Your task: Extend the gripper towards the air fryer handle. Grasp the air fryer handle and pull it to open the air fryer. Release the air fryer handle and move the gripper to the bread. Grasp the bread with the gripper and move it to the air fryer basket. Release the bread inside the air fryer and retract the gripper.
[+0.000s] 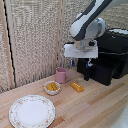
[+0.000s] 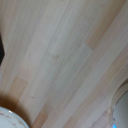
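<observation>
In the exterior view the black air fryer (image 1: 114,47) stands at the right. Its basket (image 1: 104,71) juts forward as a black box, with the short black handle (image 1: 86,74) at its front. My gripper (image 1: 81,63) hangs high above the table, open, its two blue-tipped fingers (image 1: 73,62) apart with nothing between them. The bread (image 1: 77,86), a small golden-brown stick, lies on the wooden table in front of the basket, below the gripper. The wrist view shows mostly table planks and no fingers.
A pink mug (image 1: 61,75) stands towards the exterior view's left of the bread. A small white bowl (image 1: 52,88) of yellow chunks and a patterned plate (image 1: 32,111) sit further that way. A woven screen backs the table. The wrist view catches a plate rim (image 2: 7,117) and a pale rim (image 2: 122,102).
</observation>
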Robot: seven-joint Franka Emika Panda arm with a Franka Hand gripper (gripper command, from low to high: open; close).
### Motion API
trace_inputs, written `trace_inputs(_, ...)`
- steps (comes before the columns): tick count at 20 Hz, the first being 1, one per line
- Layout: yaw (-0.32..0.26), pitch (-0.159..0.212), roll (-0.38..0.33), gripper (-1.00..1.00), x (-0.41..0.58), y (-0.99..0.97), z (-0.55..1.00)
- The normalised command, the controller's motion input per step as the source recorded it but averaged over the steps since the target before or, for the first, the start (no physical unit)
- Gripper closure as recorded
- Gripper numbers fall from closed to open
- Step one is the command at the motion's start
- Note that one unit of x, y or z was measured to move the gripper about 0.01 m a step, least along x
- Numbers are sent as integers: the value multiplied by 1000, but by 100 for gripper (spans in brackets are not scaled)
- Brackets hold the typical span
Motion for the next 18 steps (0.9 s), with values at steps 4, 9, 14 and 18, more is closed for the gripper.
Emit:
trace_inputs(4,369,31,-65,-100,0,-40,-131)
trace_inputs(9,375,-2,-25,-100,0,-81,-210)
trace_inputs(14,353,-46,0,-100,1,-23,-365)
trace_inputs(18,282,-57,0,-100,-1,-53,-406)
